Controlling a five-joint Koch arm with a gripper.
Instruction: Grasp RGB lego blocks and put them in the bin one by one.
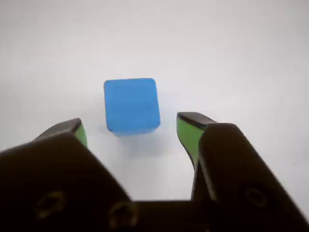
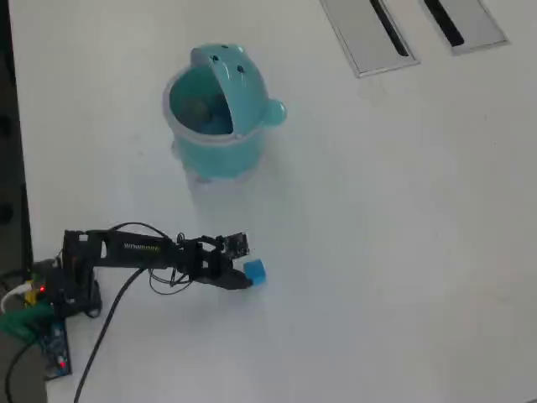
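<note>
Step in hand, as I judge it: lining up on the blue block (image 1: 131, 105). Tool (image 1: 133, 131) is spread wide and holds nothing; green-padded tips sit either side, block just ahead of them, untouched. Block rests on the white counter (image 2: 394, 252), well apart from the bin (image 2: 218, 113), lid flipped up. Arm reaches out low along the counter in the overhead view. Next I'd ease forward until the tips flank the block, then close.
</note>
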